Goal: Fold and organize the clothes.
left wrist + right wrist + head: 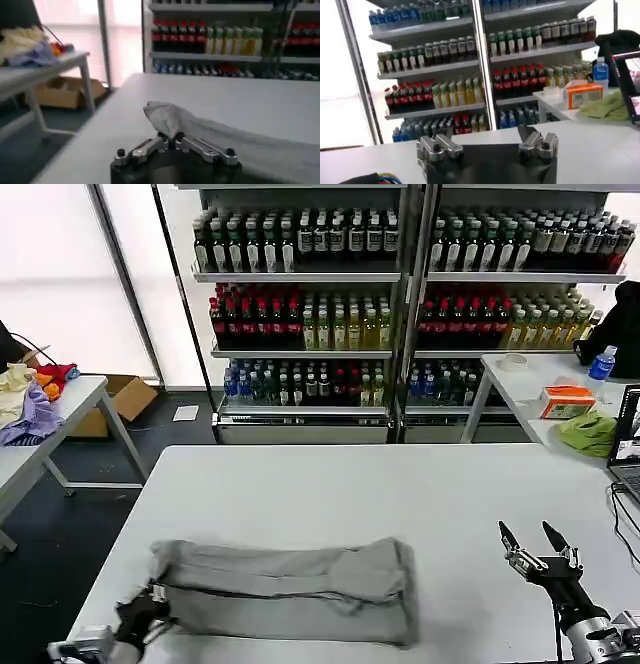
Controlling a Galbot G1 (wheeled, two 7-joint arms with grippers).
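A light grey shirt [290, 589] lies folded into a long band across the near part of the white table [380, 484]. My left gripper [153, 592] sits at the band's left end, shut on a pinch of the grey cloth. In the left wrist view that gripper [171, 136] holds the raised corner of the shirt [172, 120], which trails away over the table. My right gripper [535, 536] stands open above bare table to the right of the shirt, apart from it. The right wrist view shows its fingers [530, 135] spread wide with nothing between them.
Shelves of bottled drinks [400, 294] stand behind the table. A side table [60, 414] on the left holds a pile of coloured garments [30, 399]. On the right table [520, 389] lie a lime-green cloth [588, 432], an orange box [566, 401] and a laptop [628, 444].
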